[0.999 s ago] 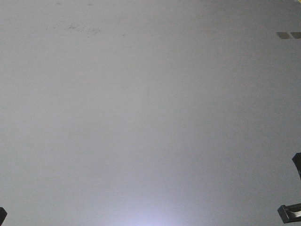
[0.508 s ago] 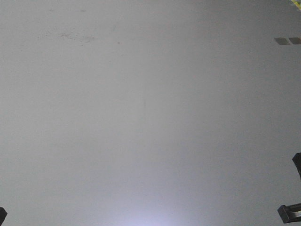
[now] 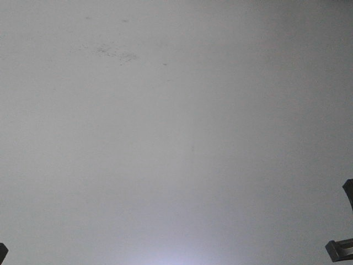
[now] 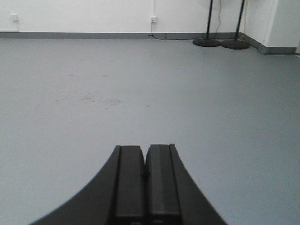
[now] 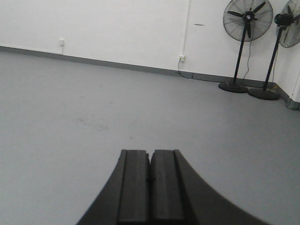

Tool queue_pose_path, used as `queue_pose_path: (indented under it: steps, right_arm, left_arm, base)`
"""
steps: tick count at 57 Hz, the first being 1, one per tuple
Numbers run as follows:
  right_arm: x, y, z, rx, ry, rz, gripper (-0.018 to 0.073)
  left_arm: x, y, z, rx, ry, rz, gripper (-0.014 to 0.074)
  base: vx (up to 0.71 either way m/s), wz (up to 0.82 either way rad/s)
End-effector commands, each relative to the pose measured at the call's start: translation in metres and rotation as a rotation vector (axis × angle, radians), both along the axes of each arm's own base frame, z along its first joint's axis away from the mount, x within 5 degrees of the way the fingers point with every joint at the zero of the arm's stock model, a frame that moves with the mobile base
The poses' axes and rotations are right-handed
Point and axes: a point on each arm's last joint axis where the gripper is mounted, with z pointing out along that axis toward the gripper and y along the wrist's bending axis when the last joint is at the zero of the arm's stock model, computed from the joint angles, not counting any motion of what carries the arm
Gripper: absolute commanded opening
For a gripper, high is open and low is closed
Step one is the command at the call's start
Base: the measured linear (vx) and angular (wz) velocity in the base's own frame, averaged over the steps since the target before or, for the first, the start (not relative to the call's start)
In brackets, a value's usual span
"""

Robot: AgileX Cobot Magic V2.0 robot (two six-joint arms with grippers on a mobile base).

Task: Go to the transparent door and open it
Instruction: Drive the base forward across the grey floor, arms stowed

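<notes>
Across the front-facing view there is only grey floor (image 3: 176, 143), matt and smooth. A faint patch of dark scuffs (image 3: 113, 53) marks the upper left, and dark rig fittings (image 3: 341, 249) cut in at the lower right edge. The transparent door appears in none of the three views, so its position cannot be told.

Judgement: the approach step is in hand and opening has not begun. The next move calls for the base to turn or drive until the door comes into view, before either arm is committed.

In the left wrist view, the left jaws stand fully shut at bottom centre and hold nothing, their flat black pads (image 4: 130, 178) pressed together. Beyond them a white wall (image 4: 84, 14) with a grey skirting (image 4: 70, 35) runs along the top of the frame. Two round black stand bases (image 4: 206, 42) sit at upper right.

In the right wrist view, the right jaws are likewise closed on nothing, their pads (image 5: 133, 183) touching. A wall socket (image 5: 61, 42) shows at upper left. Two black wire-caged pedestal fans (image 5: 247, 18) stand at upper right.
</notes>
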Motion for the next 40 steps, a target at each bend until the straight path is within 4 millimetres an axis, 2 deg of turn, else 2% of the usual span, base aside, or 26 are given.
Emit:
queue_pose_path:
  steps: [1, 40]
  right_arm:
    - [-0.0003, -0.0010, 0.0065, -0.006, -0.092, -0.011, -0.0001]
    - [-0.0003, -0.0010, 0.0065, -0.005, -0.093, -0.011, -0.0001]
  left_arm:
    - [0.0004, -0.0009, 0.0025, -0.022, -0.073, -0.010, -0.0006]
    - [0.0004, -0.0008, 0.0025, -0.022, -0.073, -0.009, -0.0006]
  base:
    - [0.43, 0.25]
    - [0.48, 0.26]
